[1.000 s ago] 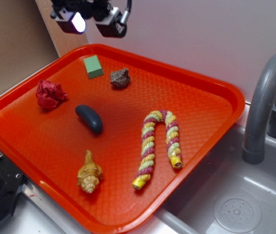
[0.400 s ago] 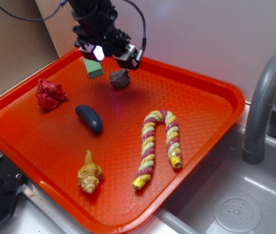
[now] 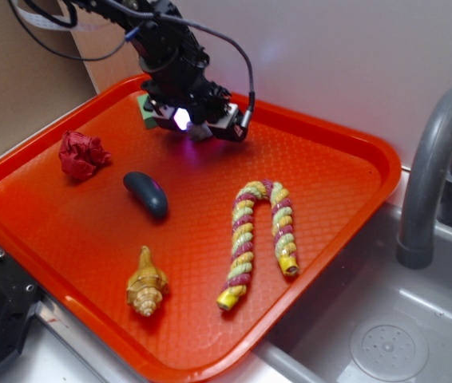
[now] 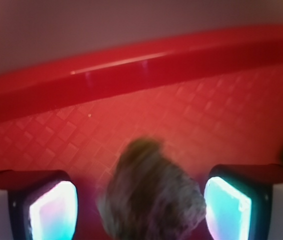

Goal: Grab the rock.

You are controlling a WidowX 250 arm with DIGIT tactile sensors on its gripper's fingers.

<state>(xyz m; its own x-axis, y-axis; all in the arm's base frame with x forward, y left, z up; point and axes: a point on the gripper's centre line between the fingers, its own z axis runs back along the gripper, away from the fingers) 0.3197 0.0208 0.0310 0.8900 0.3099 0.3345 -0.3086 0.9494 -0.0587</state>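
Arm bent low over the tray's [image 3: 330, 231] far side; open end effector [image 4: 141, 202] straddles the blurred rock [image 4: 151, 197], apparently untouched.

Even, bright exterior light with glare on the tray [image 3: 346, 140] rim — wrist view blurred, soft-focused.

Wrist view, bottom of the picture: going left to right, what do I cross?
Left finger pad, glowing → the rock, blurred, lying in the gap between the pads → right finger pad, glowing. Behind them all runs the orange tray, its rim across the top.
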